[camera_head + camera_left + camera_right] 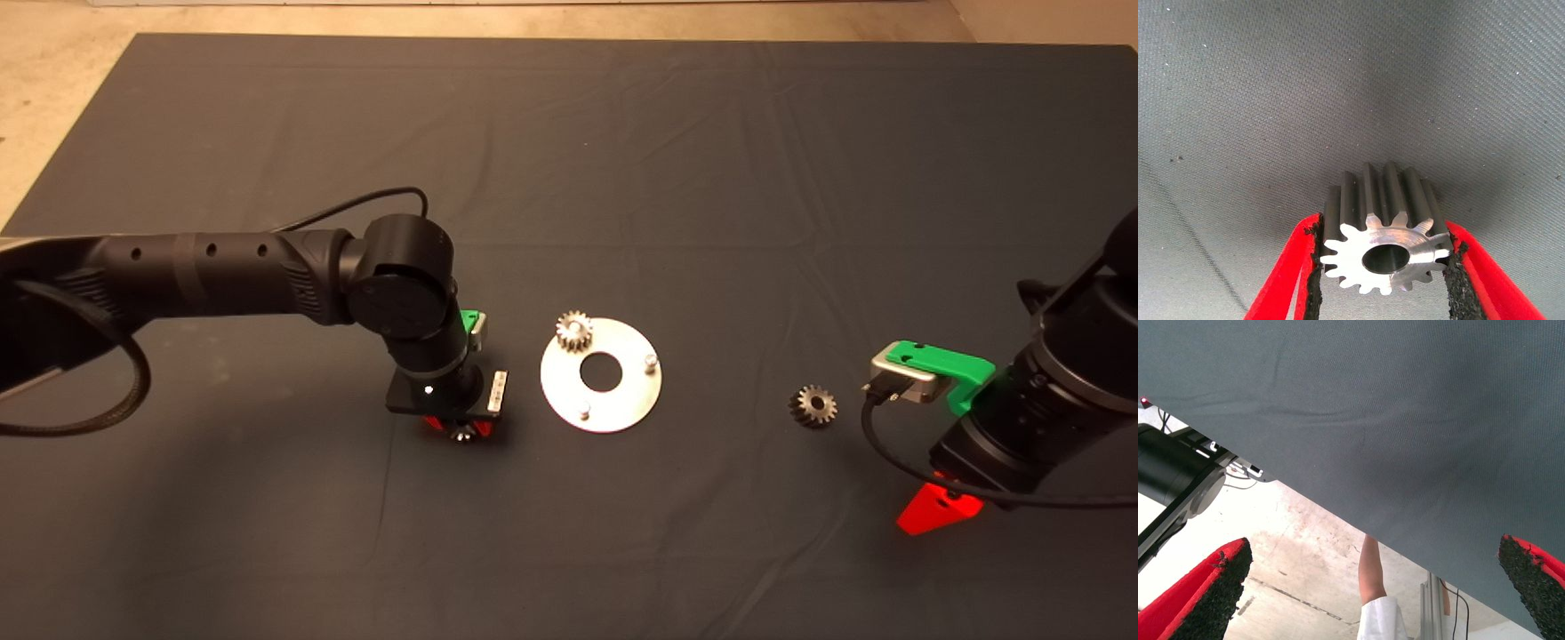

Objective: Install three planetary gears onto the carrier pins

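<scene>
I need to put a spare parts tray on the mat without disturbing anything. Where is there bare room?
The mat is bare beyond the disc, and along the near edge. Crowded: the middle row, with the left claw holding a gear, the disc, the loose gear and the right claw.

head: dim, warm — disc [622,404] glares | wrists: brighter, sharp — floor [1305,553] washed out
</scene>
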You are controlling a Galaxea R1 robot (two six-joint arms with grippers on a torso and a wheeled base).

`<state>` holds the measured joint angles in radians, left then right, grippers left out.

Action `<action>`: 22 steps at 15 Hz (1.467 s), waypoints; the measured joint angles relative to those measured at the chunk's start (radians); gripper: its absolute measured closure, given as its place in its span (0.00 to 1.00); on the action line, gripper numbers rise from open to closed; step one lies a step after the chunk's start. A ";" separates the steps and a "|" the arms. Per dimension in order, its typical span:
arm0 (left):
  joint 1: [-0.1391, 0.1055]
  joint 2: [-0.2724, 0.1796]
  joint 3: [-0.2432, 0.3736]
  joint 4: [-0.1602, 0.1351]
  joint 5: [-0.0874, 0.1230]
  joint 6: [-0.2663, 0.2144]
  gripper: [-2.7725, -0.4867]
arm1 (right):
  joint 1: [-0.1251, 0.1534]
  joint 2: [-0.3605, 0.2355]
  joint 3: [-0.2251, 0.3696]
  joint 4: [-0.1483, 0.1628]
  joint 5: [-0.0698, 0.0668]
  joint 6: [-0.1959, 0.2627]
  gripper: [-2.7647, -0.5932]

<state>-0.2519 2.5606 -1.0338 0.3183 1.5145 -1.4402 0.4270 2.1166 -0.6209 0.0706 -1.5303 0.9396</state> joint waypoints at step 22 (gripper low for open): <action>-0.074 0.028 0.124 0.008 0.011 -0.105 0.85 | 0.000 0.000 0.016 0.000 0.000 0.004 0.01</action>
<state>-0.3260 2.5884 -0.9099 0.3262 1.5253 -1.5453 0.4272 2.1162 -0.6047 0.0708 -1.5302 0.9433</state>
